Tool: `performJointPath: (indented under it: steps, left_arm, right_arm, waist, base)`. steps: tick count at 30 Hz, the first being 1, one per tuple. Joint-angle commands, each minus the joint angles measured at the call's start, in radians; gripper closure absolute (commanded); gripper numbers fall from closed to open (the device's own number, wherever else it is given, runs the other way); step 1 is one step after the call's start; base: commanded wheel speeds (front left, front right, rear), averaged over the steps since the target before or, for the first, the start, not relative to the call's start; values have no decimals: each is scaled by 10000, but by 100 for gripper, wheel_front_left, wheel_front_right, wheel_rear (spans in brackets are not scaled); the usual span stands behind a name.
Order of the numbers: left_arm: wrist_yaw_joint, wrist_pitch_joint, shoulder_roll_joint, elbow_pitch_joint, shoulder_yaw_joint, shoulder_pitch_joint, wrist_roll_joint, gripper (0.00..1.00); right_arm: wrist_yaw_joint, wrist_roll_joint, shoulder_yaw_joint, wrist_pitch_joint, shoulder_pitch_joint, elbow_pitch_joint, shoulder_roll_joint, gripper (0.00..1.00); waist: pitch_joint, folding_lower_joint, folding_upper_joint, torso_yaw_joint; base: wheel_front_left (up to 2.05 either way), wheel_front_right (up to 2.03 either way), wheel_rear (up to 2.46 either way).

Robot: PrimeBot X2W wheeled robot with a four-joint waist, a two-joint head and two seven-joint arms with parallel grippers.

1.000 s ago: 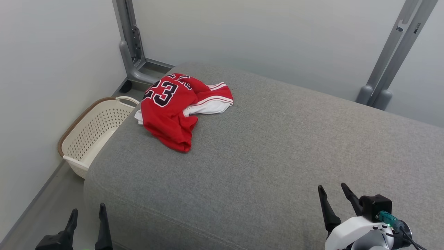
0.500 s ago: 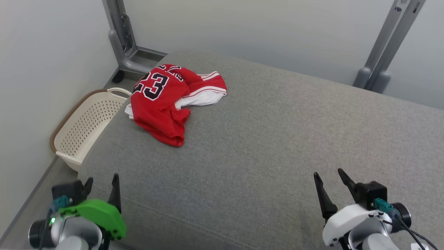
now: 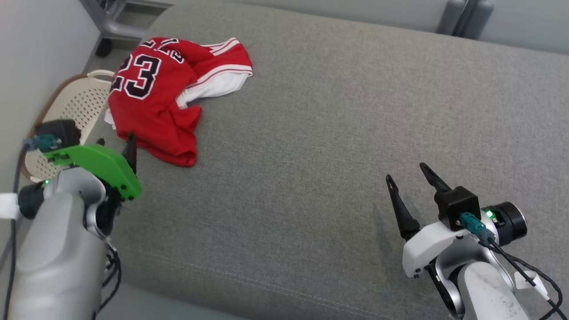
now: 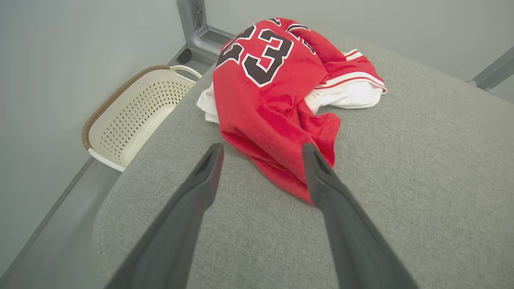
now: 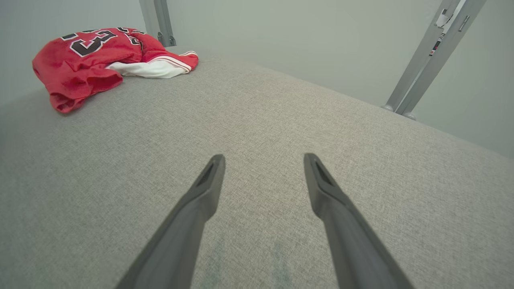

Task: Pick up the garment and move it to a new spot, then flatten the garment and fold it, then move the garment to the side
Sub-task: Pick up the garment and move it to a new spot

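Note:
The garment (image 3: 151,102) is a crumpled red jersey with a black "23" and white trim. It lies at the far left end of the grey cushioned surface (image 3: 320,133). My left gripper (image 3: 116,141) hovers just short of the jersey's near edge, open and holding nothing. In the left wrist view the garment (image 4: 269,96) lies right beyond the spread fingers of the left gripper (image 4: 262,146). My right gripper (image 3: 406,172) is open over bare cushion at the near right, far from the cloth. Its wrist view shows the right gripper (image 5: 264,157) empty and the garment (image 5: 92,60) far off at the upper left.
A cream perforated laundry basket (image 3: 75,100) stands on the floor beside the cushion's left end, also seen as the basket (image 4: 136,112) below the jersey. Grey metal posts (image 3: 462,13) stand by the wall behind. The cushion's left edge (image 4: 120,188) drops off near my left gripper.
The head camera has tilted down, shifting the whole picture. My left arm has moved forward to the jersey's near edge. The right gripper has moved slightly forward. The garment has not moved.

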Motion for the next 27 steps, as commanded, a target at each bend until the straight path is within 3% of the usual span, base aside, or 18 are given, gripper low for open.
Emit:
performJointPath:
  steps: [1,10,20,21,22,27]
  left_arm:
    - [-2,144,131,214,124,-477,-111,0]
    - [484,1367,586,1828,515,-2186,-529,0]
    - [854,1749,947,2752,523,-2775,-542,0]
    - [851,1637,964,2779,522,-2787,-531,74]
    - [837,1542,967,2794,519,-2789,-523,100]
    - [742,1189,935,2879,346,-2839,-396,100]
  right_arm:
    - [-12,-135,56,106,-157,-172,-32,0]
    - [-12,-436,33,522,-48,-997,-153,0]
    - [-12,-357,-10,659,205,-1380,-309,0]
    - [-12,-352,-5,669,229,-1387,-307,0]
    - [-12,-354,-3,678,254,-1380,-303,0]
    - [-12,-311,74,579,341,-1125,-246,0]
  waist:
    - [1116,0,0,-763]
    - [2139,0,0,-1066]
    - [2374,0,0,-1288]
    - [2364,0,0,-1301]
    - [2342,0,0,-1307]
    - [2030,0,0,-1320]
  base:
    - [0,0,0]
    - [0,0,0]
    - [0,0,0]
    - [0,0,0]
    - [0,0,0]
    - [0,0,0]
